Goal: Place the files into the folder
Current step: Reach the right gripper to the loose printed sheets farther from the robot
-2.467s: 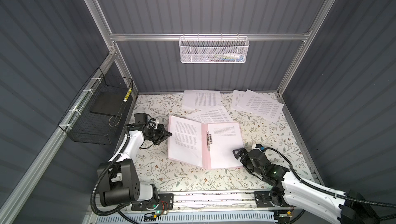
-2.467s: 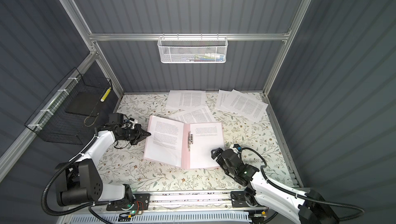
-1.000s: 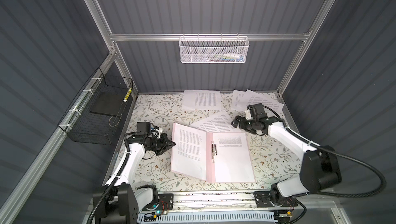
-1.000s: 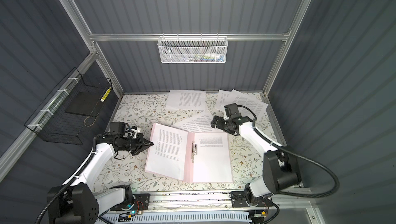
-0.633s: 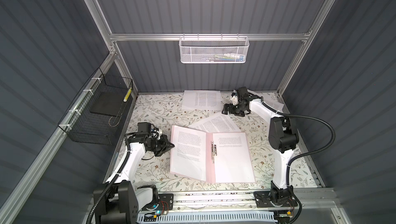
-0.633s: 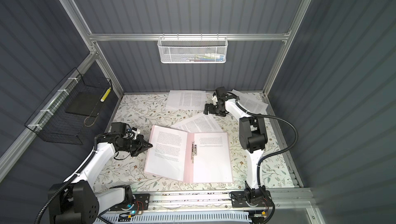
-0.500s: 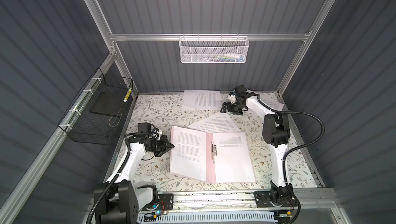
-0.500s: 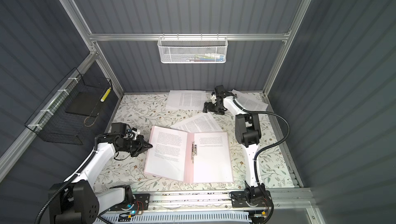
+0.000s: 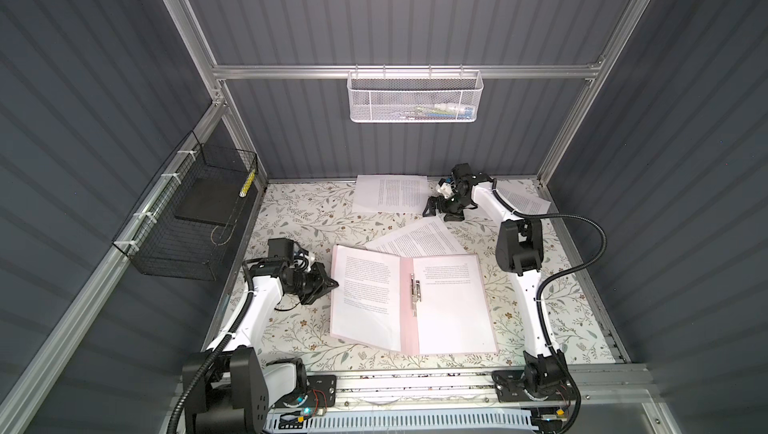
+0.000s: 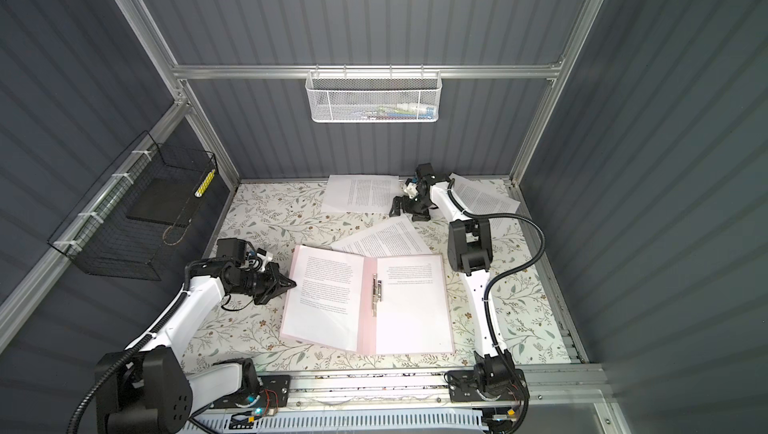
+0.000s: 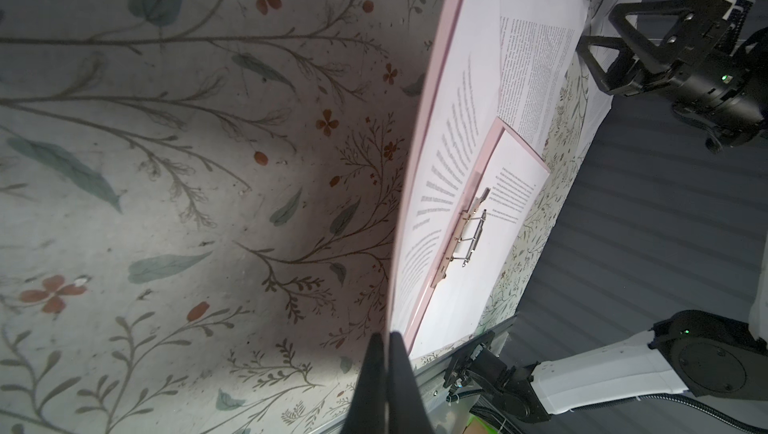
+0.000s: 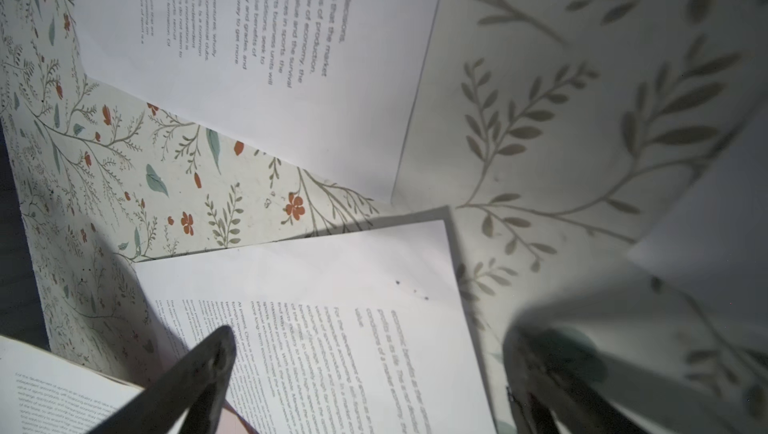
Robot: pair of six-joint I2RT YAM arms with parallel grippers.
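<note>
Left wrist view: left tool (image 11: pixel 384 353) clamps the folder's (image 11: pixel 482 166) cover, seemingly propping it open; right tool (image 9: pixel 440 212), jaws apart, hovers by files (image 9: pixel 390 195) at the tabletop's (image 9: pixel 299 220) far edge.

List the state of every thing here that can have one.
Pale pink card folder: open, left cover raised off the floral-print table.
Left claw: shut on the folder's left cover edge.
Right claw: open, empty, above the table's back.
White printed paper sheets in the folder: two showing, one per side.
Loose white printed sheets: lying on the table outside the folder.
</note>
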